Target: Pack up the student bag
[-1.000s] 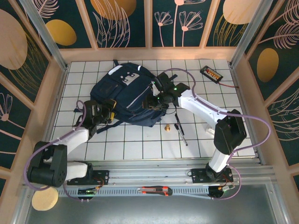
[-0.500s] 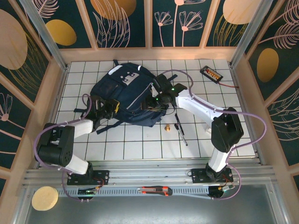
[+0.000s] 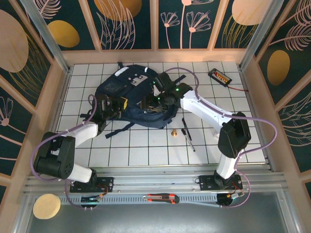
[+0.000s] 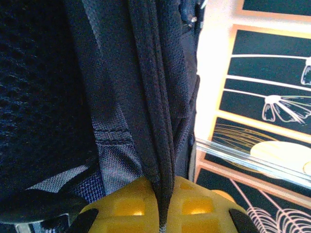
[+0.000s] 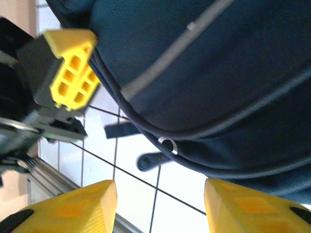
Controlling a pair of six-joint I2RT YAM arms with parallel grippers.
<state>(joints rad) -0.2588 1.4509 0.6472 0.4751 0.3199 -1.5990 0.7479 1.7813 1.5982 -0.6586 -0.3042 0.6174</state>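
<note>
The student bag [image 3: 127, 92], a dark navy backpack with grey stripes, lies on the white tiled table [image 3: 146, 150] at the back middle. My left gripper [image 3: 121, 103] is at the bag's left side. In the left wrist view its yellow fingers [image 4: 131, 206] are shut on a fold of the bag's dark edge [image 4: 153, 121]. My right gripper [image 3: 148, 102] hovers over the bag's near side. Its yellow fingers [image 5: 73, 211] stand open over tile, with nothing between them, just below the bag's seam and a metal zip ring [image 5: 167, 144].
A black pen [image 3: 188, 134] and a small brass piece [image 3: 173, 132] lie on the tiles right of the bag. A black and orange device [image 3: 219, 76] with a red lead sits at the back right. A utility knife [image 3: 160, 198] rests on the front rail.
The left gripper has shut on the bag's edge. The right gripper has stayed over the bag and opened wider. The bag has bunched up slightly.
</note>
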